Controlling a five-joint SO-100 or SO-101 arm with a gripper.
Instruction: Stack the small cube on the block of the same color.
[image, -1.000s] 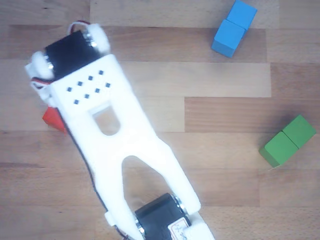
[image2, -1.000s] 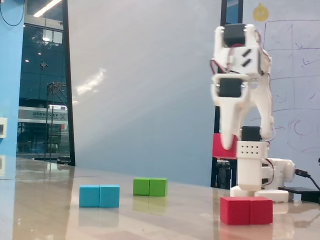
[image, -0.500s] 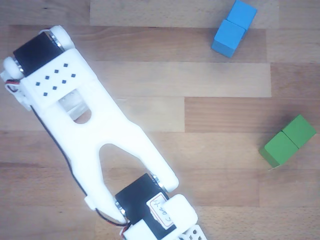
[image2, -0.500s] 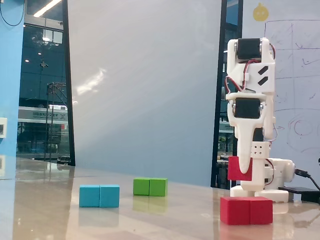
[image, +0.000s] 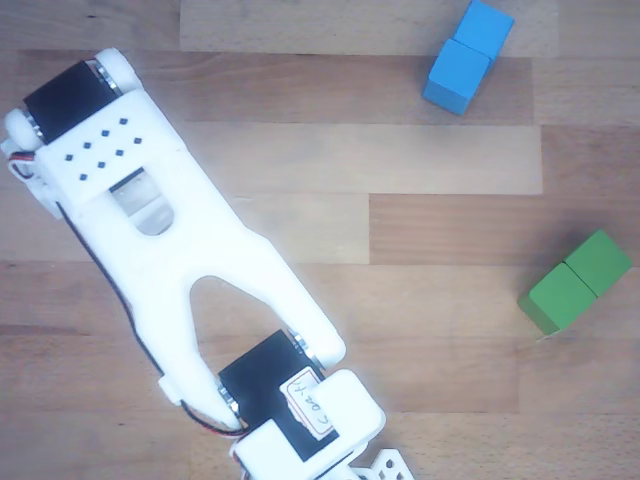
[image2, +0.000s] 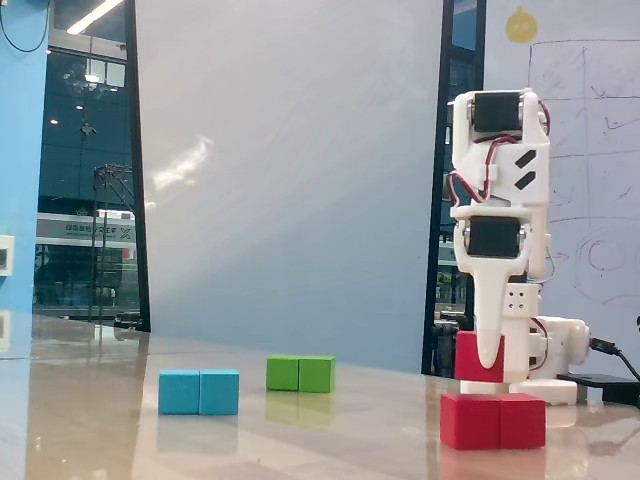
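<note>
In the fixed view the gripper (image2: 487, 362) points straight down with its fingers closed on the small cube (image2: 468, 358), held just above the left half of the block (image2: 493, 420), which lies on the worktop (image2: 300, 440). From this low angle I cannot tell whether the cube already touches it or hangs a hair clear. The step in hand looks like the placing: next the cube should settle squarely onto the block, then the fingers spread and lift away without dragging it. The blue block (image2: 199, 391) and green block (image2: 300, 374) sit well apart to the left.
</note>
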